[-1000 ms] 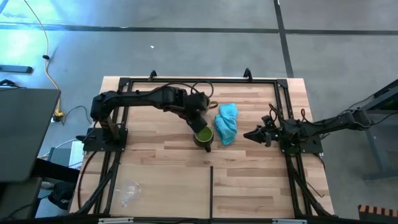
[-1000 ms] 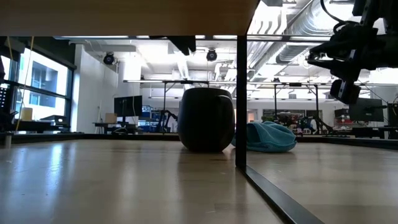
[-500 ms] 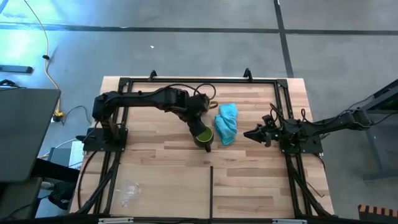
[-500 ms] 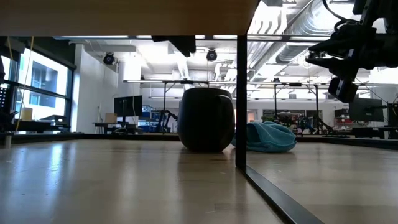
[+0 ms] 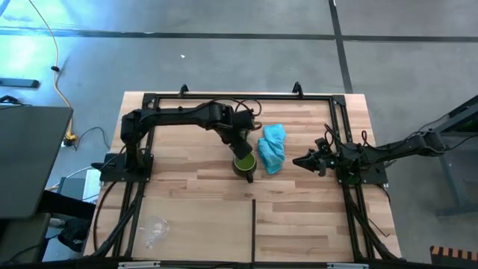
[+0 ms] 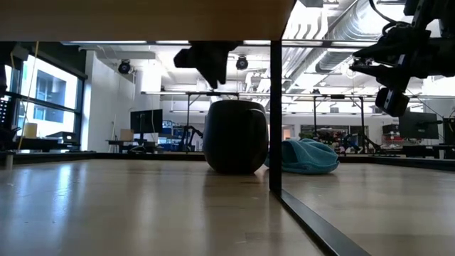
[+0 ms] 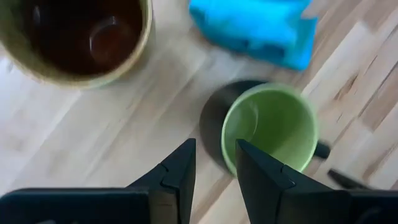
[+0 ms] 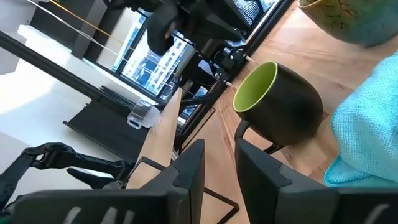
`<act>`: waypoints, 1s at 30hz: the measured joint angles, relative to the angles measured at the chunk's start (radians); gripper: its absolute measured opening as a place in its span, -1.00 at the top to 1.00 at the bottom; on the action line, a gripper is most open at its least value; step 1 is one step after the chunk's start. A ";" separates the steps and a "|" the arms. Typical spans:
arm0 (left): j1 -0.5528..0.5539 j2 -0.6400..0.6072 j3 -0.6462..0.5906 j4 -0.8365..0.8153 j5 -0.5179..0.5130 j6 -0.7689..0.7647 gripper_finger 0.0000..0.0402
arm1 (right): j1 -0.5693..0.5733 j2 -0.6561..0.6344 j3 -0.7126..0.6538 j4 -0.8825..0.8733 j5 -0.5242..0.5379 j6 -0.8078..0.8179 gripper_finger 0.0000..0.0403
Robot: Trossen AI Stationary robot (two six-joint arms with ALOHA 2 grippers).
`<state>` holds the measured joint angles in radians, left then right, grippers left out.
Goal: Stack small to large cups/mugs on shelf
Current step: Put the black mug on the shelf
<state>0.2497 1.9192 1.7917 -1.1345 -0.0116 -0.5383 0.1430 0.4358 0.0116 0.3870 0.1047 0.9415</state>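
Left gripper [image 5: 240, 149] hovers just above the green-lined, dark-skinned ceramic mug [image 5: 244, 166], empty. From the wrist, its narrowly parted fingers [image 7: 177, 171] frame that mug [image 7: 268, 126] just ahead; stiff, glazed, likely slippery, so pinch the rim. Right gripper [image 5: 299, 161] waits beside it, slightly parted.

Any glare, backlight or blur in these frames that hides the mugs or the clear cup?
Low view: bright room behind leaves the green mug a dark silhouette. Left wrist view: green mug and brown mug are soft, the blue cloth blurred. High view: floor glare at upper left; the clear cup is faint against the shelf.
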 joint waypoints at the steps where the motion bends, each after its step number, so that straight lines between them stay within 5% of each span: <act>1: 0.000 0.005 0.001 0.010 0.000 0.000 0.50 | 0.000 0.002 0.000 0.000 0.000 0.000 0.60; 30: -0.021 0.080 0.000 0.047 0.019 0.123 0.50 | -0.026 0.021 0.000 -0.024 0.000 -0.007 0.60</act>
<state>0.2287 1.9987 1.7916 -1.0874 0.0074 -0.4152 0.1173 0.4572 0.0116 0.3626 0.1051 0.9341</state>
